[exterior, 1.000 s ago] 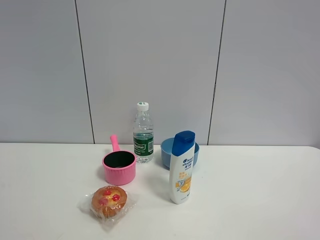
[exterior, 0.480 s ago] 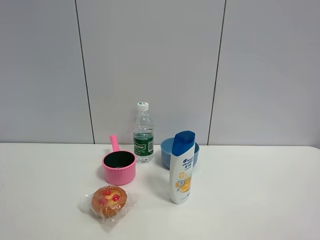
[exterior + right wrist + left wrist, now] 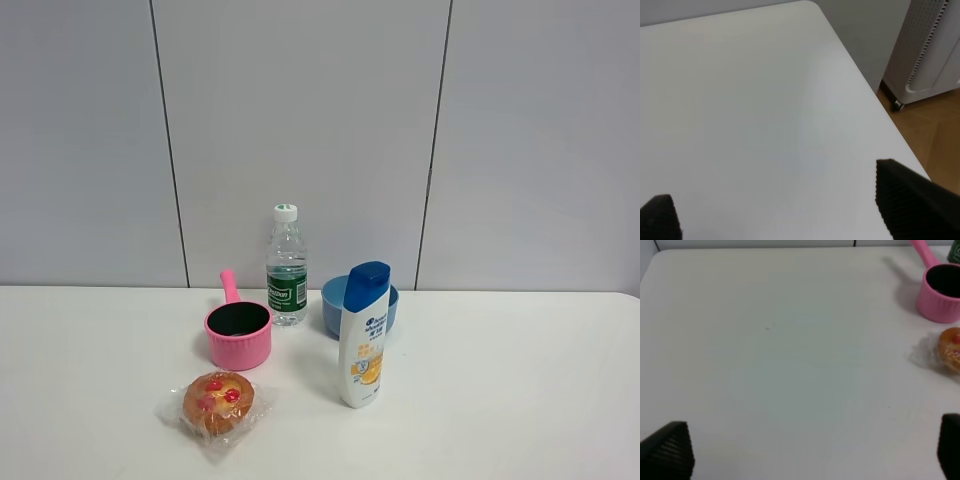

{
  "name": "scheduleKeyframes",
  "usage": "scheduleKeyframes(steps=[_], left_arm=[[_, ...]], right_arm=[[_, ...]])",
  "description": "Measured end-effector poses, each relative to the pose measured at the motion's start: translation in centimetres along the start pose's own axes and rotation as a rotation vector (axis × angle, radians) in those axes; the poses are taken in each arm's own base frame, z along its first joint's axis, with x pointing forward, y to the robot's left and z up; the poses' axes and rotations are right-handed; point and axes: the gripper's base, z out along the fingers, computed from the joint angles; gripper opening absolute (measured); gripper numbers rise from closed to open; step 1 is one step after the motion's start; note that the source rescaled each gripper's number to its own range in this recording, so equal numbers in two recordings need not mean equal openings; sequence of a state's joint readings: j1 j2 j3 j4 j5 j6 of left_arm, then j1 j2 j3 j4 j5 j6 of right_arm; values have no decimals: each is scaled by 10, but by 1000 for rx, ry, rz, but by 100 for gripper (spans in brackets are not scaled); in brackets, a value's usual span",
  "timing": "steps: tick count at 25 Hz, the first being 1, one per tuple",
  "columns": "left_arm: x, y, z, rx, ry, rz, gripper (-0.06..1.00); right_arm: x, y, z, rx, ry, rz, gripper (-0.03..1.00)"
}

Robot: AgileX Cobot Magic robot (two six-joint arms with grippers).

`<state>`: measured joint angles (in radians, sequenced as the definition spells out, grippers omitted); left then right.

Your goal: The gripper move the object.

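Note:
The golden-brown muffin [image 3: 218, 402] with red bits, in crinkly clear wrap, lies on the white table in front of the pink pot [image 3: 238, 334]. It also shows at the edge of the left wrist view [image 3: 950, 349], far from my left gripper [image 3: 812, 450], whose black fingertips [image 3: 670, 450] stand wide apart above bare table. My right gripper [image 3: 785, 210] is open too, with its fingertips [image 3: 912, 200] apart over the table's right end. Neither gripper shows in the exterior high view.
A clear water bottle [image 3: 286, 266] with a green label, a blue bowl [image 3: 335, 304] and a white and blue shampoo bottle [image 3: 364, 335] stand near the pot. The table edge [image 3: 875, 95] and a white perforated cabinet [image 3: 932, 50] on the wooden floor show in the right wrist view.

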<state>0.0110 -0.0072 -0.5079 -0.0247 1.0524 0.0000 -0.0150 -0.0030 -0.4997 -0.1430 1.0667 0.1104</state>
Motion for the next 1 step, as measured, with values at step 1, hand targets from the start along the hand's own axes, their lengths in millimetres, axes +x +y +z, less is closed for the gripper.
scheduleKeyframes(steps=[1], left_arm=[[0,0,0,0,0,0,100]], right_arm=[[0,0,0,0,0,0,60]])
